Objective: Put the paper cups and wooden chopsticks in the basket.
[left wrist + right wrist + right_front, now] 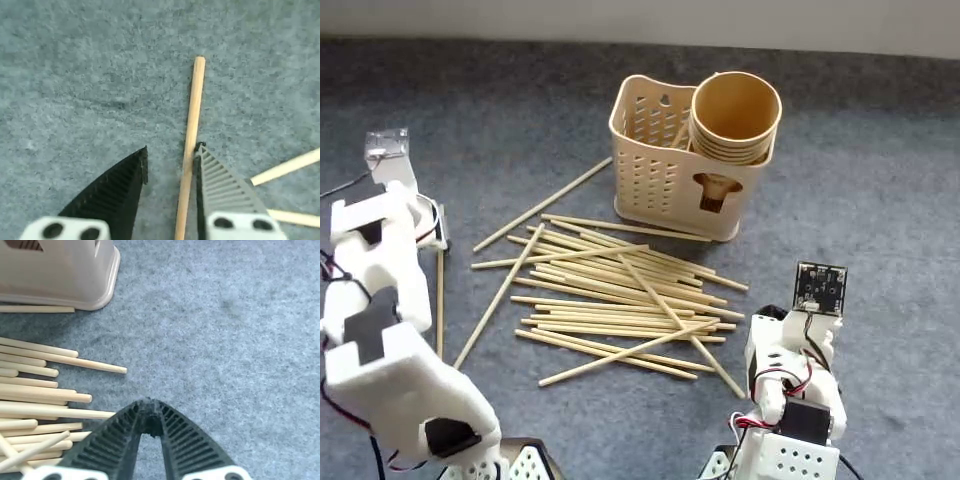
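The paper cups (735,112) are stacked and standing in one end of the basket (650,150), so that half of the job looks done. The wooden chopsticks (620,295) lie in a loose, criss-crossed heap on the grey counter (880,220) just in front of the basket, just one in the basket so far.

One stray chopstick (193,120) lies apart from the heap, beside the left arm. And here's the left pincer (172,150) straddling it: jaws spread, the stick between them and close against one finger, nothing gripped yet. Lined up for a pinch, I'd say.

The right pincer (149,405) is clenched tip to tip on nothing, parked over bare counter near the heap's ends and the basket's corner, apparently waiting its turn.

Now the hard parts. From above, the left arm's own body covers its pincer. The stray chopstick's near end runs out of frame at the wrist. Whether any more chopsticks sit inside the basket behind the cups, I can't tell.
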`<state>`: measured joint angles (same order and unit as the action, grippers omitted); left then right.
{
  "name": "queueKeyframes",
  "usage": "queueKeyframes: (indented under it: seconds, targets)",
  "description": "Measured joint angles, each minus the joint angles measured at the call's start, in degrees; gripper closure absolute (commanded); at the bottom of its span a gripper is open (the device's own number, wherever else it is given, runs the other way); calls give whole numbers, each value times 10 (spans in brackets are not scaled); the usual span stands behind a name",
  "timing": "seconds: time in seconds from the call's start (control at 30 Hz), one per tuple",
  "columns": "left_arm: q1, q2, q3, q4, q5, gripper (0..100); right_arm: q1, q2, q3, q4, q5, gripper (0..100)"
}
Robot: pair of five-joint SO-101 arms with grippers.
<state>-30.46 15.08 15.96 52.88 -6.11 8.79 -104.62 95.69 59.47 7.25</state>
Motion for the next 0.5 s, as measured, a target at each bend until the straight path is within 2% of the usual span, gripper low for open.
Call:
queueKeyframes:
  seconds: [0.1, 0.3, 0.5]
  targets:
    - [-1, 64, -54, 0, -3, 861, 0, 0, 0, 0, 0, 993]
    - [3, 162, -156, 40, -2, 997, 0, 0, 0, 0, 0, 993]
    - [14, 192, -213, 93, 2, 994, 0, 0, 0, 0, 0, 993]
